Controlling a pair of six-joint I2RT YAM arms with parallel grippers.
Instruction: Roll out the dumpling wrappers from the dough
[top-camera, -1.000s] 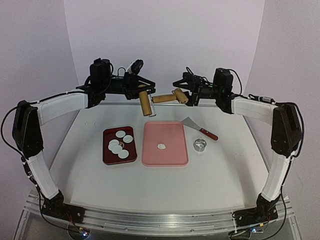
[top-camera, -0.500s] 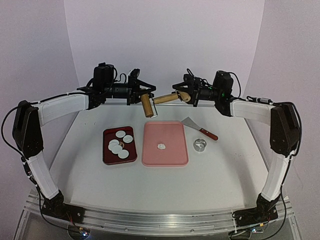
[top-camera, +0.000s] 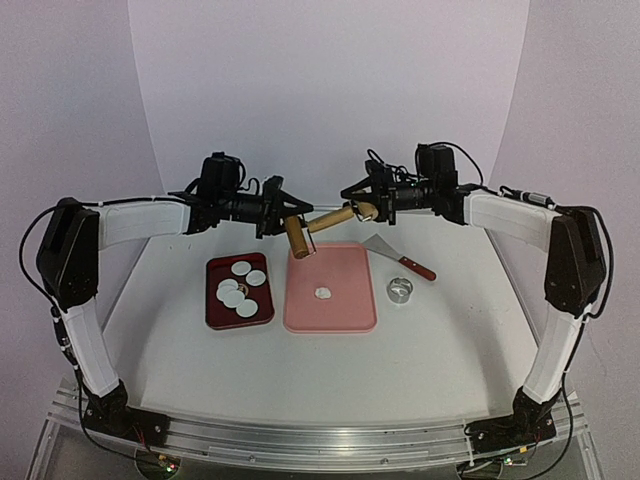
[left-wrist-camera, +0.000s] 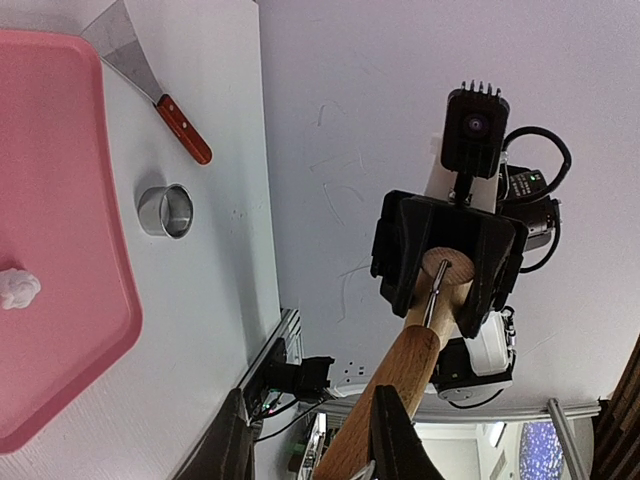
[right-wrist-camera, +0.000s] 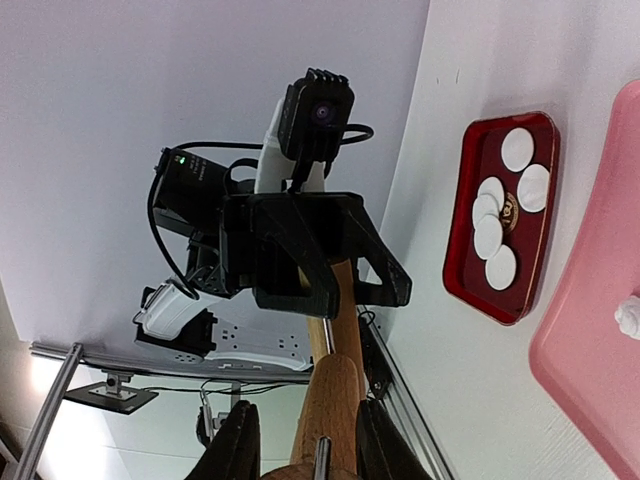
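Left claw (top-camera: 289, 212) and right claw (top-camera: 362, 206) each pinch an end of the roller (top-camera: 333, 217), held in the air toward the counter's (top-camera: 450, 330) far edge; dough (top-camera: 322, 293) lies on the pink tray (top-camera: 300, 312) mid-counter, wrappers (top-camera: 240, 286) just left of it

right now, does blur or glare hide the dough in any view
Top external: soft even light, the dough small but sharp on the pink tray. Left wrist: only its fingers on the rolling pin blur. Right wrist: frame edge crops the dough.

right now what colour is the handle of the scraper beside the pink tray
The scraper handle is reddish brown; it shows best in the left wrist view.
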